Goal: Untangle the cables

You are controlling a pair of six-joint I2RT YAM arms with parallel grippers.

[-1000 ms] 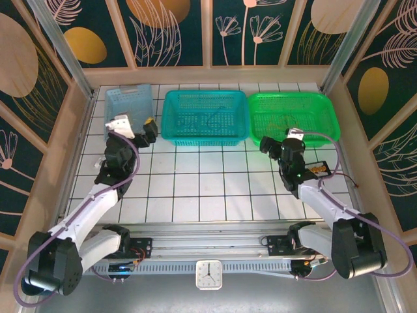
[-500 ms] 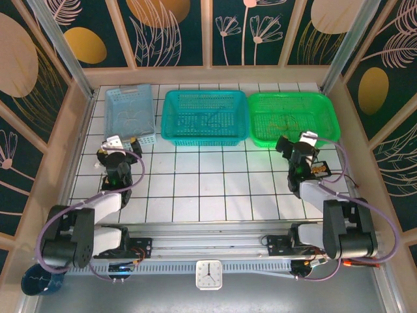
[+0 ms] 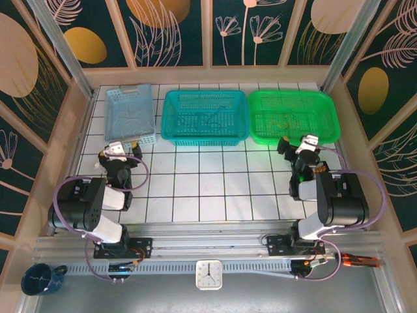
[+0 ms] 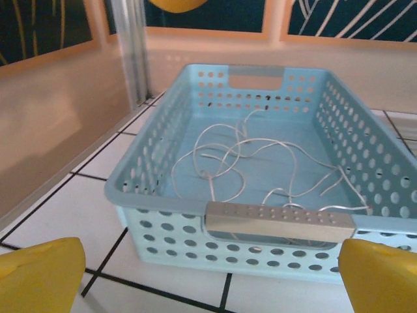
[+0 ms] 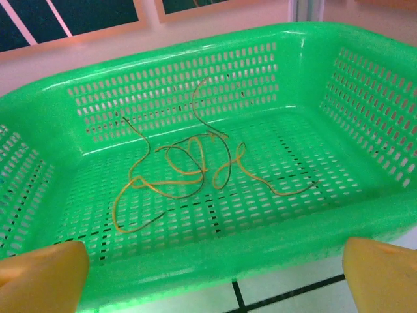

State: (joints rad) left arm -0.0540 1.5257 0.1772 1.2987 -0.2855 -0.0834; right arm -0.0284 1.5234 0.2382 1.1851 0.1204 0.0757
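Left gripper [image 4: 210, 277] sat spread, empty, facing whitish cable [image 4: 225, 151] in blue basket [image 4: 163, 229]; right gripper [image 5: 212, 274] likewise, yellowish cable [image 5: 186, 173], green basket [image 5: 182, 91].

A cable [image 4: 208, 175] lies in the left basket [image 4: 280, 222], a second cable [image 5: 189, 173] in the right basket [image 5: 195, 78].

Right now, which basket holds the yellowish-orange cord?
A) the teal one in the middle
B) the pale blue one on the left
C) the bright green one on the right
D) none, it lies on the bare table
C: the right wrist view shows the yellowish cord lying in loose loops on the floor of the green basket.
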